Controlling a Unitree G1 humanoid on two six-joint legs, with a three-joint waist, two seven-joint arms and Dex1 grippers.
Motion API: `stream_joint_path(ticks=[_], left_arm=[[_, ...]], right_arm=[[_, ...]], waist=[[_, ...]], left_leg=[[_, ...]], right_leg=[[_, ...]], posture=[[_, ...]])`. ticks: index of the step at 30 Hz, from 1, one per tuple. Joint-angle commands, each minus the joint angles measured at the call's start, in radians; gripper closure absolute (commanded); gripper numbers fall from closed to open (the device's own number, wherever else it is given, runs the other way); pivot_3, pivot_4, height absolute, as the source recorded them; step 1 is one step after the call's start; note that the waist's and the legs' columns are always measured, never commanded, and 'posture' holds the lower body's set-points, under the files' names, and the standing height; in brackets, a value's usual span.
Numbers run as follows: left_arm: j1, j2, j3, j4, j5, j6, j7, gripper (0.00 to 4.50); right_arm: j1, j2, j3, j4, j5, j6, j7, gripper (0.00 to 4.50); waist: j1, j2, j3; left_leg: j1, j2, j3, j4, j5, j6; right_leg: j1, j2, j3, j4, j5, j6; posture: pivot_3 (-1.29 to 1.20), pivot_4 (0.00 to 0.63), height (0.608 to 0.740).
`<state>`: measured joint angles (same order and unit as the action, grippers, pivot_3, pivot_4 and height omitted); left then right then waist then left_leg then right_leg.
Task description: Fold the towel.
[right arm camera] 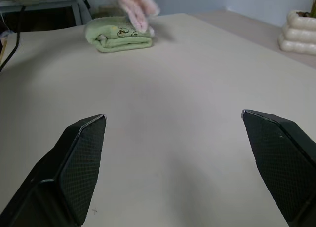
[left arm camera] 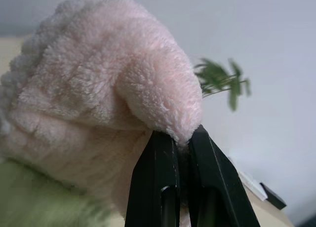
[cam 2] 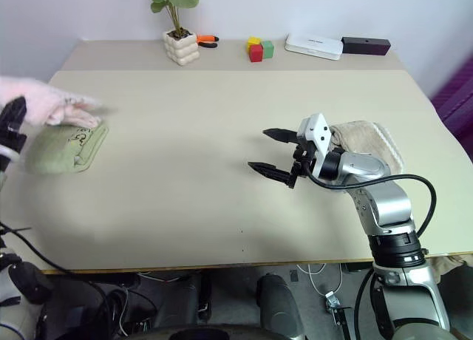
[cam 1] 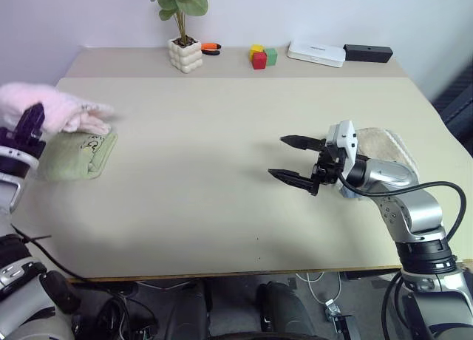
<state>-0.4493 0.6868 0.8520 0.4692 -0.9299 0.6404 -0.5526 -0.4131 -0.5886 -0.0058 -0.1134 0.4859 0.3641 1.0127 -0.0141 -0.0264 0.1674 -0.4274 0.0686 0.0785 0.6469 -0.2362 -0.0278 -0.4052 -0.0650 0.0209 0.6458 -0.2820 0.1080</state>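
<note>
Pink terry cloth, the towel [cam 1: 52, 107], is bunched and lifted off the bench [cam 1: 222, 177], hanging just above and partly over the folded green towel [cam 1: 77, 155] at the bench's left edge, with the left pincer [left arm camera: 180, 143] clamped on a fold of it. Well to the right of the green towel, the right pincer [cam 1: 292, 159] hovers over bare bench with its fingers spread wide apart and nothing between them, and a beige towel [cam 1: 388, 151] lies just behind it. Far beyond the green towel, along the back edge, stand a potted plant [cam 1: 183, 29] and coloured blocks [cam 1: 261, 56].
</note>
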Motion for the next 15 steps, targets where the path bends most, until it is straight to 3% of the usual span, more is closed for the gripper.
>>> stream_joint_path(ticks=[1, 6, 14, 15], left_arm=[[0.099, 0.004, 0.047, 0.038, -0.006, -0.013, -0.043, 4.48], [0.209, -0.060, 0.057, -0.041, -0.073, 0.071, -0.031, 4.48], [0.213, -0.097, 0.086, -0.085, -0.146, 0.086, 0.020, 4.48], [0.209, -0.094, 0.092, -0.082, -0.154, 0.086, 0.028, 4.16]], right_arm=[[-0.025, -0.009, -0.012, -0.023, 0.002, -0.015, 0.007, 0.00], [-0.028, -0.015, -0.019, -0.018, -0.004, -0.020, 0.012, 0.00], [-0.040, 0.001, -0.010, -0.005, -0.015, -0.030, 0.007, 0.00], [-0.040, 0.002, -0.009, -0.003, -0.016, -0.031, 0.007, 0.00]], waist=[[-0.001, 0.000, 0.000], [0.006, -0.001, 0.000], [0.000, -0.002, -0.001], [0.000, -0.002, -0.001]], left_leg=[[0.000, 0.000, 0.001, 0.000, 0.000, 0.000], [0.000, 0.000, 0.000, 0.000, 0.000, 0.000], [0.000, -0.001, 0.000, -0.001, 0.000, 0.000], [0.000, -0.001, 0.000, -0.001, 0.000, 0.000]], right_leg=[[0.000, 0.000, 0.000, 0.000, 0.000, 0.000], [0.000, -0.002, -0.001, 0.000, -0.001, -0.003], [-0.001, -0.007, -0.001, 0.000, -0.002, -0.004], [-0.001, -0.007, -0.001, 0.000, -0.001, -0.004]], posture=[[0.00, 0.150, 0.735], [0.00, 0.150, 0.735], [0.00, 0.150, 0.735], [0.00, 0.150, 0.735]])
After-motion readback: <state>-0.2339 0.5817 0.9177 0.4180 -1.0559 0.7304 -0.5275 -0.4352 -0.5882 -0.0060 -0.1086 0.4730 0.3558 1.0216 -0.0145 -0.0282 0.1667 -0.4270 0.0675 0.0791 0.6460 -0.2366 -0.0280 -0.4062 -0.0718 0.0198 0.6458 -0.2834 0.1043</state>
